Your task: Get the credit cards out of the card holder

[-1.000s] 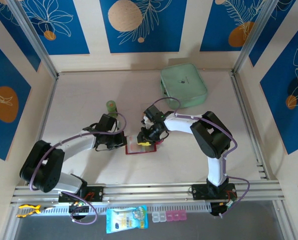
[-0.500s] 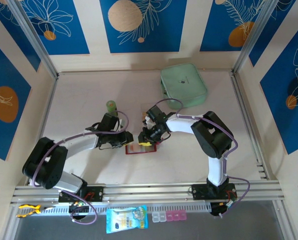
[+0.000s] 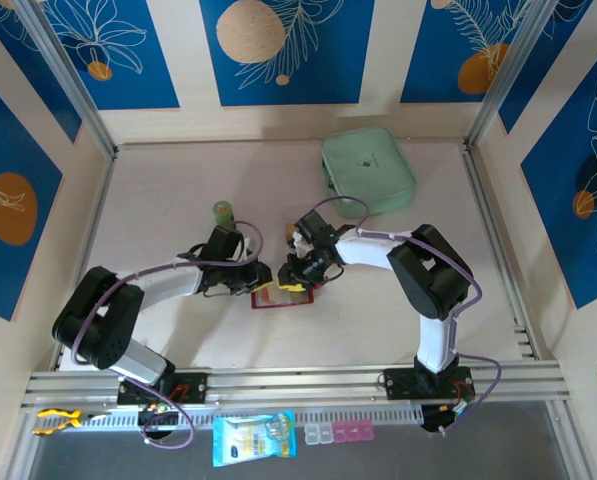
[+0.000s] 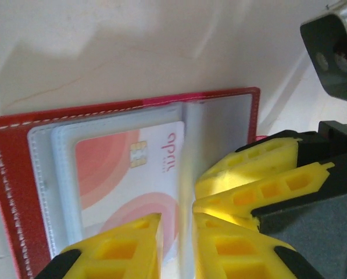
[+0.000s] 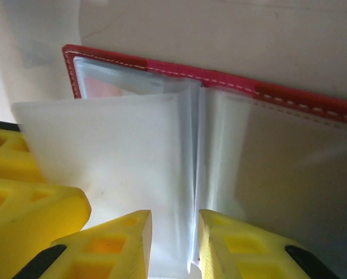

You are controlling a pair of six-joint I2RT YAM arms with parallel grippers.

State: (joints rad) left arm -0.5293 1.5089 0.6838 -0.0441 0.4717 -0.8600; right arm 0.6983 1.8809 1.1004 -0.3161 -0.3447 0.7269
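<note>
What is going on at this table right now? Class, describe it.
Both arms are working on the open red card holder, which lies on the table. The left gripper straddles the edge of a pink-and-white card that sits in its clear sleeve. The right gripper sits around the sleeve leaves by the spine. That card is not yet out.

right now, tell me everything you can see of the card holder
The card holder is a dark red, leather-look wallet with pale stitching, lying open on the table between both arms. Clear plastic sleeves fan from its spine; one holds a pink-and-white card with a chip. The right gripper has its open jaws around the sleeve leaves by the spine; the left gripper straddles the card's edge.
</note>
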